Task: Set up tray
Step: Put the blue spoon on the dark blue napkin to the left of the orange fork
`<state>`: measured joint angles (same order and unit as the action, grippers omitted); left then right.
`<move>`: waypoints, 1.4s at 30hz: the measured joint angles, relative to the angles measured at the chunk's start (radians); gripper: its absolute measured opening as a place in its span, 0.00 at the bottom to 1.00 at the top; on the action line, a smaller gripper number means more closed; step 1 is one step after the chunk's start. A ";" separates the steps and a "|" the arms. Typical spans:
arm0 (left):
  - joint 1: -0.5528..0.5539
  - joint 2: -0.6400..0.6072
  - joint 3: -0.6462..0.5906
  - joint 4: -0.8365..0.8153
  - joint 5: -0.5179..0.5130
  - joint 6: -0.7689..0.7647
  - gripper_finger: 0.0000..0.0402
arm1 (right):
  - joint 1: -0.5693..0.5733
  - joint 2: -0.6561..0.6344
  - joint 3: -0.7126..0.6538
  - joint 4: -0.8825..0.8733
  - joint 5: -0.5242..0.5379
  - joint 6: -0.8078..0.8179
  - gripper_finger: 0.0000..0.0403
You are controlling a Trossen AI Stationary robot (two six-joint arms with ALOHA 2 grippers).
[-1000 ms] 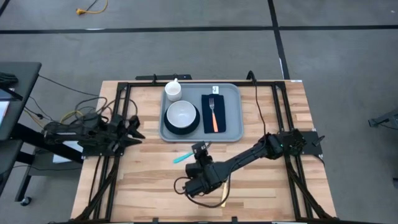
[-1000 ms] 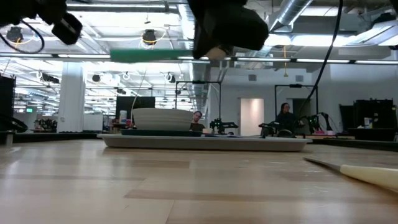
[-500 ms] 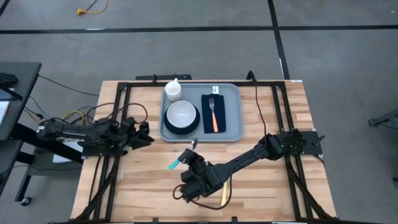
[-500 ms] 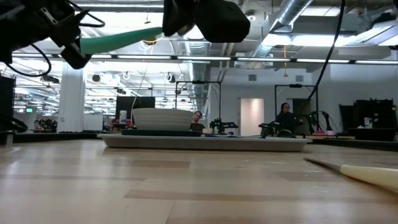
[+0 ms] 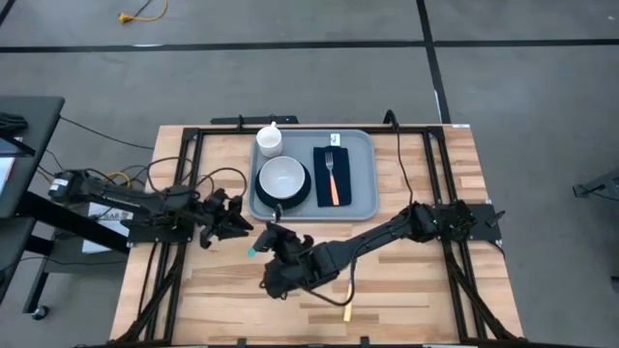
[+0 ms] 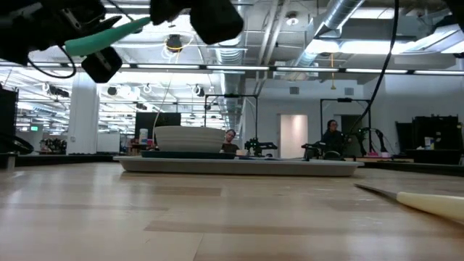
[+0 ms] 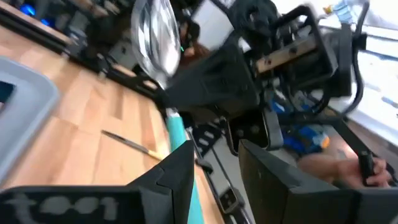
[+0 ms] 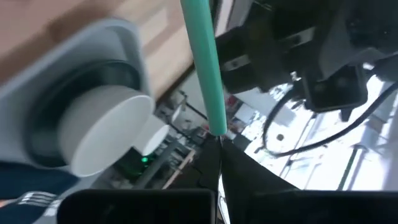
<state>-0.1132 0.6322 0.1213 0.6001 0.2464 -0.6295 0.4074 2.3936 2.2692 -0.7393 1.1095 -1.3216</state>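
The tray (image 5: pixel 363 174) is sitting at twelve o'clock on the surface, already carrying bowl (image 5: pixel 283 178), cup (image 5: pixel 269 141), napkin (image 5: pixel 332 177) and fork (image 5: pixel 332 174). The right gripper (image 5: pixel 272 239), fingers clamped on the teal-handled spoon (image 5: pixel 258 246), is meeting the left gripper (image 5: pixel 240 227), fingers slightly apart near its handle. A knife (image 5: pixel 346 298) at six o'clock is waiting.

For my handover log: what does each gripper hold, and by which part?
Right gripper holds the spoon at its neck; left gripper holds nothing yet.

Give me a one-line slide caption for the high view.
Right gripper passes a teal-handled spoon toward the left gripper, beside the tray.
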 joint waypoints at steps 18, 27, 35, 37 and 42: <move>-0.054 0.230 0.070 0.105 0.085 -0.011 0.28 | 0.006 -0.001 -0.001 0.193 0.006 -0.224 0.00; -0.072 0.235 0.068 0.077 0.066 -0.021 0.28 | 0.070 -0.002 0.002 0.175 0.038 -0.220 0.00; -0.098 0.233 0.067 0.098 0.013 -0.046 0.28 | 0.084 -0.003 0.002 0.168 0.034 -0.221 0.00; -0.103 0.233 0.067 0.098 -0.009 -0.046 0.28 | 0.070 -0.003 0.002 0.166 0.030 -0.224 0.00; -0.107 0.233 0.067 0.098 -0.035 -0.047 0.28 | 0.030 -0.003 0.002 0.179 0.021 -0.230 0.00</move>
<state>-0.2199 0.8654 0.1886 0.6983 0.2114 -0.6765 0.4376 2.3909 2.2707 -0.5605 1.1305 -1.5517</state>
